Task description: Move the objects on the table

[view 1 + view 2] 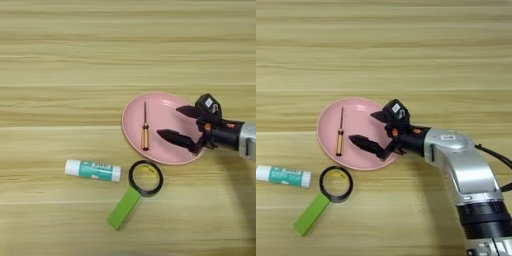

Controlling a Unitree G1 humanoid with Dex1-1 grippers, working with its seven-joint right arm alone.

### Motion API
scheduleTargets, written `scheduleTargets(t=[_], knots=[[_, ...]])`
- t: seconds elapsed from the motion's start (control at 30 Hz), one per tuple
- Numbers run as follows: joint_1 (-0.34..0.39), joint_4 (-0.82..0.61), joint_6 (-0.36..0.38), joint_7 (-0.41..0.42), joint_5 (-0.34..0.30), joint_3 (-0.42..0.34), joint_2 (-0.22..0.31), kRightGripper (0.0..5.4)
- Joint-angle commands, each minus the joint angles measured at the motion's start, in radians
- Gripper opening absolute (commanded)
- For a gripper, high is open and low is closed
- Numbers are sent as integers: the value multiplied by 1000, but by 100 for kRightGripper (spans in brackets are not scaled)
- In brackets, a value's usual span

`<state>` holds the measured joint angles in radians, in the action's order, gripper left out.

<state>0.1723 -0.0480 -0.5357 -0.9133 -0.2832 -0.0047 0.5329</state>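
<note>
A slim screwdriver (145,132) with an amber-orange handle lies inside a pink plate (137,111), its thin shaft pointing to the far side. My right gripper (169,122) hovers over the plate's right half, just right of the screwdriver, open with nothing between its two black fingers (367,143). A white-and-teal glue stick (93,170) lies flat on the wood-grain table (60,60), left of and in front of the plate, well away from the gripper.
A roll of black tape (146,178) and a green block touching it lie just in front of the plate, next to the glue stick. My silver forearm (463,170) reaches in from the bottom right.
</note>
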Motion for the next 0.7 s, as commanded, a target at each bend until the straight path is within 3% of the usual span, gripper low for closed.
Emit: scheduleTargets(t=[0.03, 0.3, 0.7], knots=[[49, -62, 16, 21, -29, -36, 17, 535], [50, -95, -4, 69, -34, -33, -8, 535], [26, -185, -69, 163, 5, 36, -43, 535]])
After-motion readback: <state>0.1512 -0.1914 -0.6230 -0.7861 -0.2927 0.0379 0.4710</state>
